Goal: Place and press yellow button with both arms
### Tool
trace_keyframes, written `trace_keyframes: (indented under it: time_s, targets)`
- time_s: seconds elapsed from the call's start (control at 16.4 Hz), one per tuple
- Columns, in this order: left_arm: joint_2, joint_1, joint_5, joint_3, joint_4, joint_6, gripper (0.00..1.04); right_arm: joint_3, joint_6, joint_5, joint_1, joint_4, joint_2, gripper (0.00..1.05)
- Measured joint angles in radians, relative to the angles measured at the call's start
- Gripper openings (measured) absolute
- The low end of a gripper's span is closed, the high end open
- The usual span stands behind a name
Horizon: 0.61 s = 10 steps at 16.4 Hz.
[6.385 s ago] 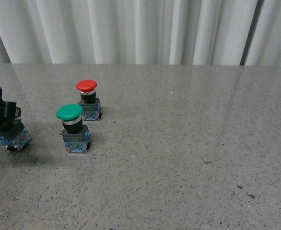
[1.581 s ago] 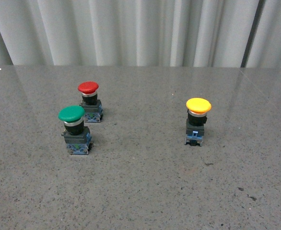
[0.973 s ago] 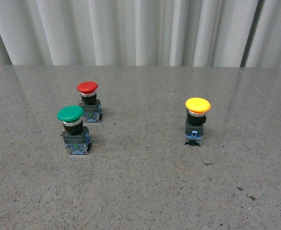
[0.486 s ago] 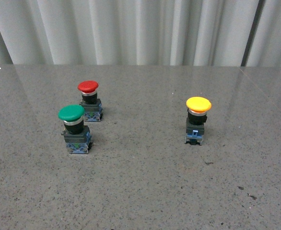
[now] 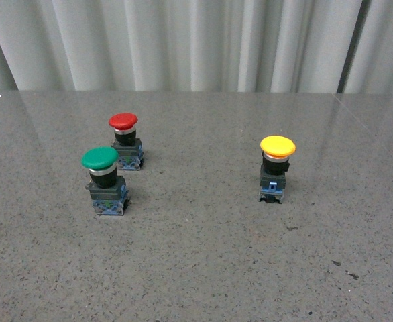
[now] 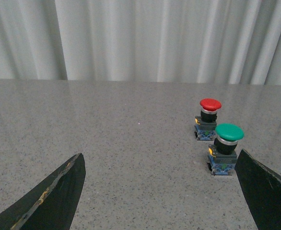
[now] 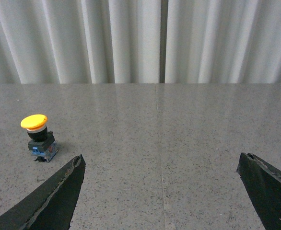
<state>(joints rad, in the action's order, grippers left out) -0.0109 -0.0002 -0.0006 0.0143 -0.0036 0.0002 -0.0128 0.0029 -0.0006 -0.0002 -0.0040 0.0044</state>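
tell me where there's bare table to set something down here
The widest bare stretch of table lies between the green button and the yellow button. The near strip in front of all three buttons is free too, as is the far side up to the curtain. It is tight only between the green button and the red button, which stand close together.

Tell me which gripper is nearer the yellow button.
Right, probably. The yellow button stands ahead of the open right gripper; the open left gripper faces only the green button and red button.
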Motion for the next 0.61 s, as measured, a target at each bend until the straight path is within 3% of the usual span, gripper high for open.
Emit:
trace_keyframes:
  time_s: [0.24, 0.3, 0.36, 0.49, 0.61]
  targets:
    - [0.0, 0.0, 0.0, 0.0, 0.0, 0.0, 0.98, 0.0, 0.008, -0.012, -0.003, -0.006, 0.002, 0.98]
    - [0.0, 0.0, 0.0, 0.0, 0.0, 0.0, 0.98, -0.003, 0.053, -0.113, -0.046, 0.0, 0.037, 0.98]
    - [0.0, 0.0, 0.001, 0.0, 0.0, 0.0, 0.98, -0.021, 0.109, -0.192, -0.081, 0.077, 0.143, 0.98]
    - [0.0, 0.0, 0.001, 0.0, 0.0, 0.0, 0.98, -0.071, 0.151, -0.266, -0.064, 0.241, 0.296, 0.98]
    - [0.0, 0.0, 0.0, 0.0, 0.0, 0.0, 0.98, -0.164, 0.161, -0.268, -0.01, 0.429, 0.497, 0.98]
